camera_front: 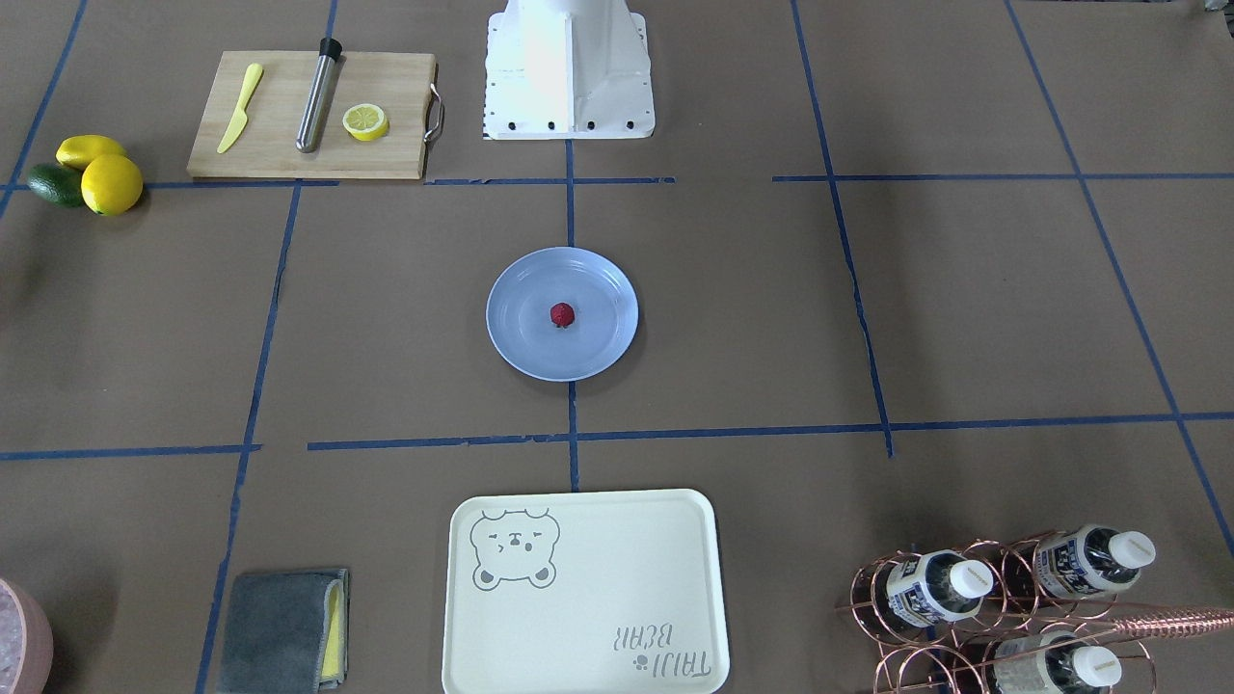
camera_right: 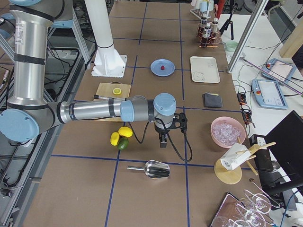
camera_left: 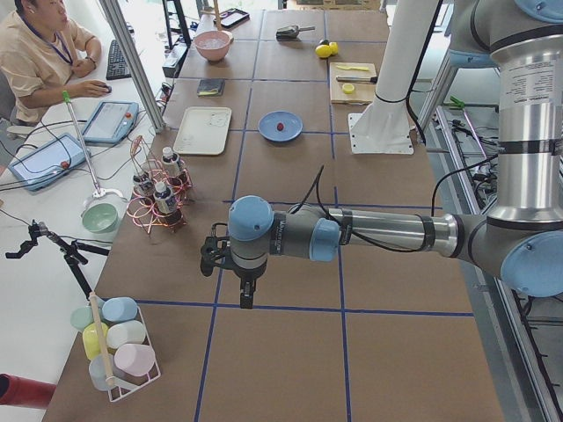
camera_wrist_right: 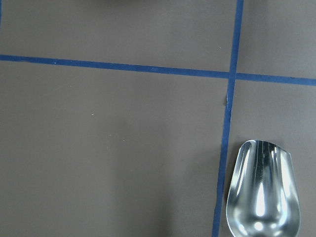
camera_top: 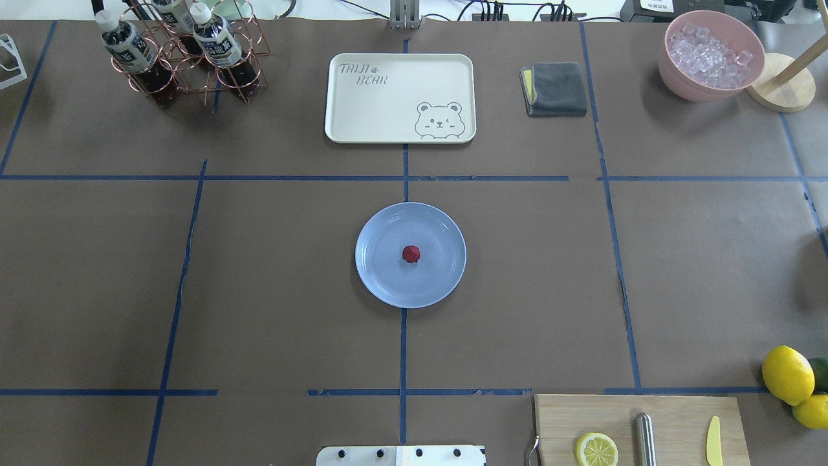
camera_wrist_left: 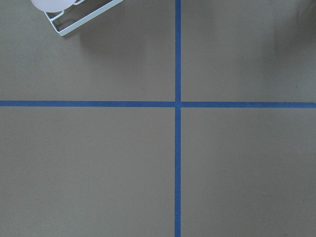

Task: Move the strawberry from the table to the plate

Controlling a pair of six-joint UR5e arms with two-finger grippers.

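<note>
1. On the middle of the round, shallow, light-blue glossy plate (camera_top: pixel 388 285) lies the tiny dark-red strawberry (camera_top: pixel 411 254), resting on the plate's floor and apart from its rim.
2. Under the plate is the wide brown paper-covered table (camera_top: pixel 272 272), and one of its thin blue tape lines runs straight beneath the plate.
3. Well apart from the plate, far off on my left of it, my left gripper (camera_left: pixel 245 297) hangs above bare table and points down. Only a side view catches it, so I cannot tell whether its fingers are spread or pressed together.
4. Well apart from the plate on my right of it, my right gripper (camera_right: pixel 162 141) hangs pointing down, near a shiny metal scoop (camera_right: pixel 151 169) that lies on the table. I cannot tell its fingers' state either.
5. Beyond the plate, away from me, lies a cream rectangular tray with a bear drawing (camera_top: pixel 388 116).
6. Nearer me than the plate and to my right of it sits a wooden cutting board (camera_top: pixel 679 414) carrying a yellow lemon half (camera_top: pixel 596 449).
</note>
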